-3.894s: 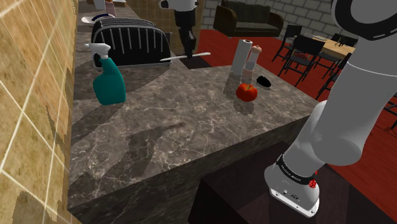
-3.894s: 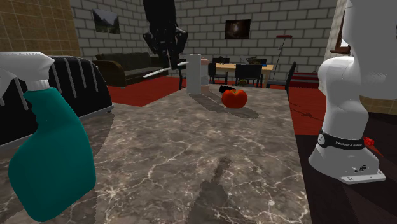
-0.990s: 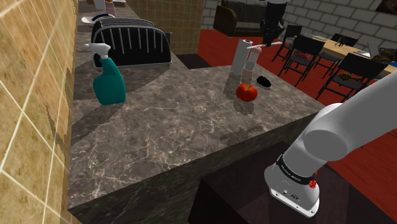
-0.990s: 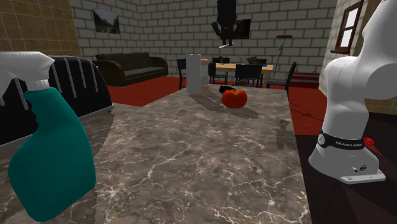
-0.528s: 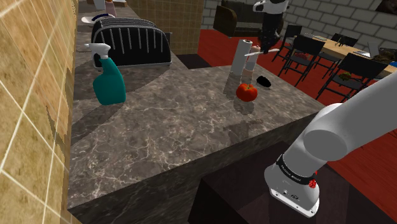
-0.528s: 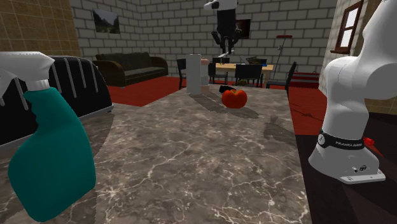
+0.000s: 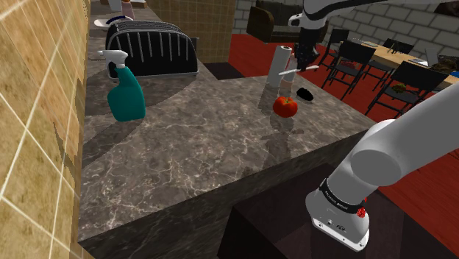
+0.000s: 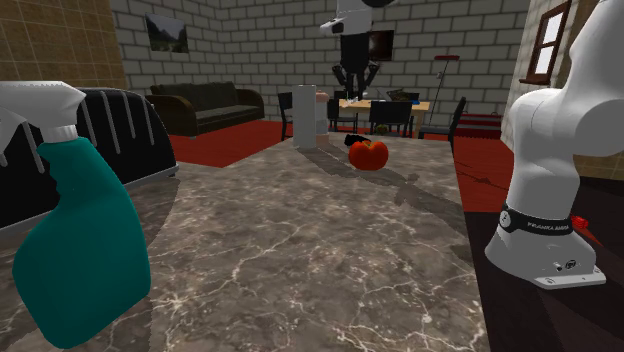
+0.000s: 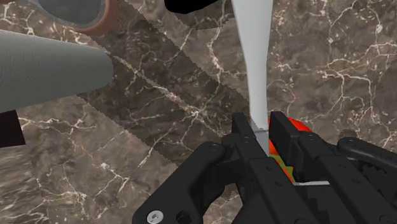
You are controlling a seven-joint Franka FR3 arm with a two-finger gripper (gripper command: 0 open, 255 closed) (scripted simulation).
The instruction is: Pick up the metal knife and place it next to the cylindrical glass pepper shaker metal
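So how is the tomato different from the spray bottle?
The tomato is red, the bottle teal with a white head. The tomato is round and low, the bottle tall. The tomato sits by the shaker, the bottle by the toaster. Both rest on the counter.

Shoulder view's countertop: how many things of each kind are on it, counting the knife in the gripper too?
Toaster: 1
Teal spray bottle: 1
Shakers: 2, a tall grey shaker and a brown-rimmed shaker
Tomato: 1
Small black object: 1
Knife, clasped in the gripper: 1
Total: 7
White shapes behind the toaster: unclear, not counted.
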